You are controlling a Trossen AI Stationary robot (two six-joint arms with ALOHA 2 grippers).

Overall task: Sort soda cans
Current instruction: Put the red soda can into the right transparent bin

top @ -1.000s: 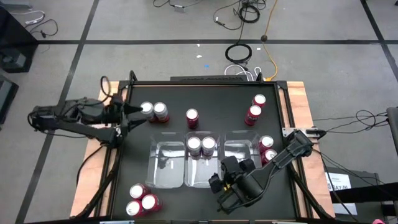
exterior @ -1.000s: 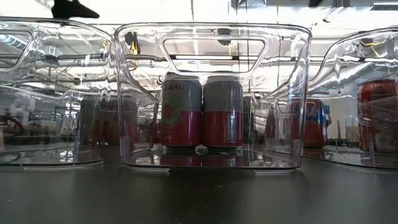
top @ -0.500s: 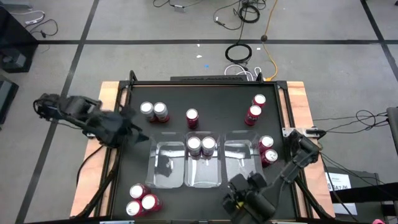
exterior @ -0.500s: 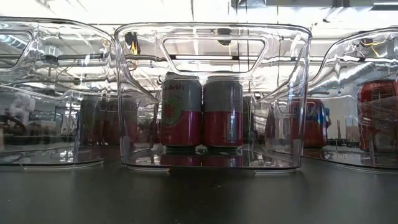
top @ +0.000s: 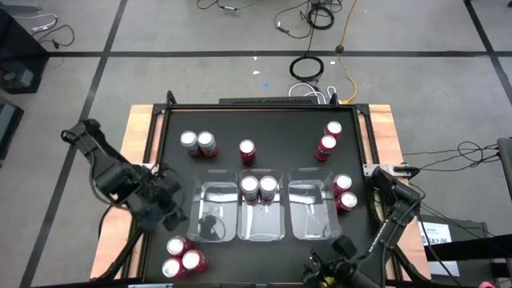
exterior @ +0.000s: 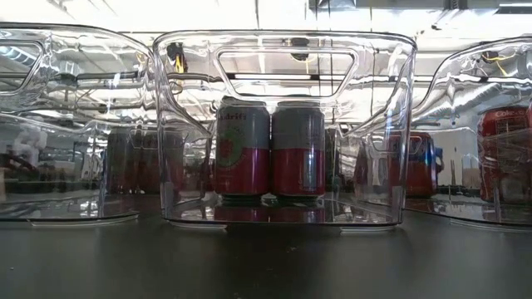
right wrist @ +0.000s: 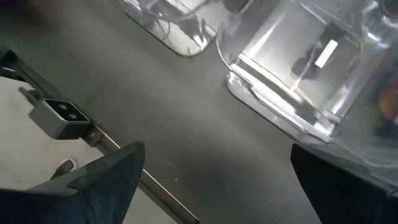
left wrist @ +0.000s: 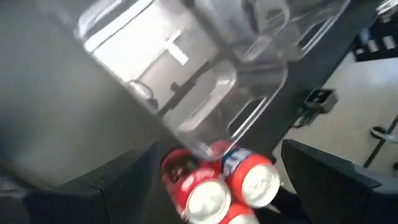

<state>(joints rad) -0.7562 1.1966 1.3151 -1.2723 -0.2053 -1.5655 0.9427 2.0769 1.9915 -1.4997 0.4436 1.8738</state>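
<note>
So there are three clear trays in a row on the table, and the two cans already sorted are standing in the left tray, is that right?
Not quite. There are three clear trays in a row, but the two cans stand in the middle tray, not the left one. The high view shows it: the left tray and right tray hold no cans. The low view shows the same pair inside the centre tray.

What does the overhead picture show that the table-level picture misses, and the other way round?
Only the high view shows both arms: the left pincer beside the left tray, the right pincer at the table's near edge, both open. It also shows loose cans, like the three-can cluster.

Only the low view shows the middle tray's handle cutout and the two cans' grey-over-red sides.

Both show the middle tray holding those two cans, with a clear tray either side.
</note>
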